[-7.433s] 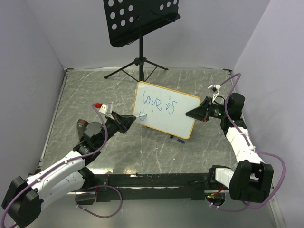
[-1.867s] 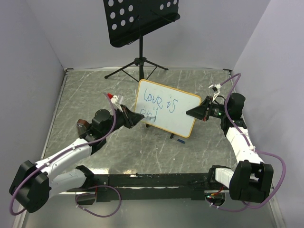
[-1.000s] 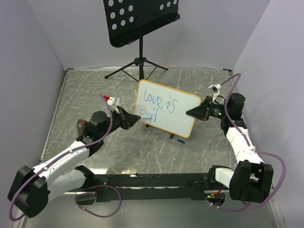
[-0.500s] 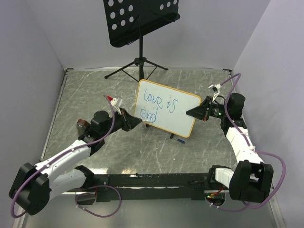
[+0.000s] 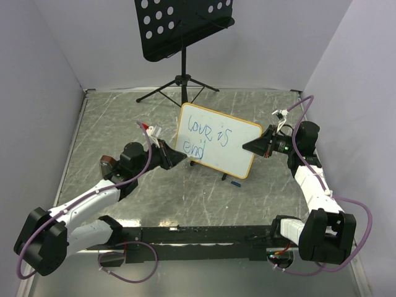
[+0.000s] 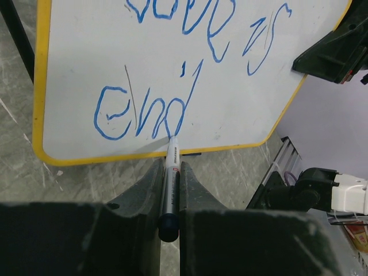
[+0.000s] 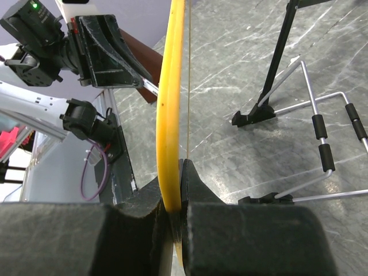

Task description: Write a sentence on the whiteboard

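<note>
The whiteboard point(image 5: 238, 154) stands tilted on the table, its yellowish frame point(image 6: 40, 86) showing in the left wrist view. Blue marker words on it read "love is" above "end" point(image 5: 197, 148), the sentence's lower line point(image 6: 146, 109) filling the left wrist view. My left gripper point(image 5: 179, 158) point(image 6: 170, 167) is shut on a silver marker point(image 6: 169, 187). The marker's tip touches the board just below the "d", near the bottom frame. My right gripper point(image 5: 249, 147) point(image 7: 175, 175) is shut on the whiteboard's right edge point(image 7: 171, 86), seen edge-on.
A black perforated music stand point(image 5: 182, 25) on a tripod point(image 5: 180, 86) stands behind the board. A small blue cap point(image 5: 235, 183) lies on the table in front of the board. A wire easel point(image 7: 322, 144) sits behind it. Walls close in left, right and back.
The lower line has grown from one letter to "end". My left gripper with the marker has shifted slightly right along the board's lower edge. The right arm has held still.
</note>
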Available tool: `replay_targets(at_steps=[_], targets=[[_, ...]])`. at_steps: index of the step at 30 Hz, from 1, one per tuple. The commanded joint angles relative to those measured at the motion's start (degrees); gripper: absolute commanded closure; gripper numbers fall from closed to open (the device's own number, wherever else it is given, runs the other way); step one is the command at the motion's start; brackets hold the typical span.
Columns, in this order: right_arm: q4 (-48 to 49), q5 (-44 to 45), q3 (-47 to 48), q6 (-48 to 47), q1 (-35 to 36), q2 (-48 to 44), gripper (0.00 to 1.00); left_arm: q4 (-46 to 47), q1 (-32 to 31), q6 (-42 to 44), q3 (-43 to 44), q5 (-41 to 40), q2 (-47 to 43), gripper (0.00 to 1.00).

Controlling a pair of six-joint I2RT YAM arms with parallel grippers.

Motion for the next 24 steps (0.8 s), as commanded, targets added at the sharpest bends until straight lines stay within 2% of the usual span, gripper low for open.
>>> replay_targets(at_steps=[1, 12, 24], targets=[[4.2, -6.1, 1.2, 1.3, 0.3, -1.7, 1.00, 3.7, 0.4, -0.2, 3.7, -1.0, 1.0, 0.99], [4.0, -6.1, 1.2, 1.2, 0.3, -1.6, 1.00, 3.7, 0.4, -0.1, 4.2, -0.3, 1.9, 0.99], [4.1, -6.1, 1.1, 1.3, 0.2, -1.7, 1.00, -0.8, 0.4, 0.3, 1.7, -0.2, 0.4, 0.99]])
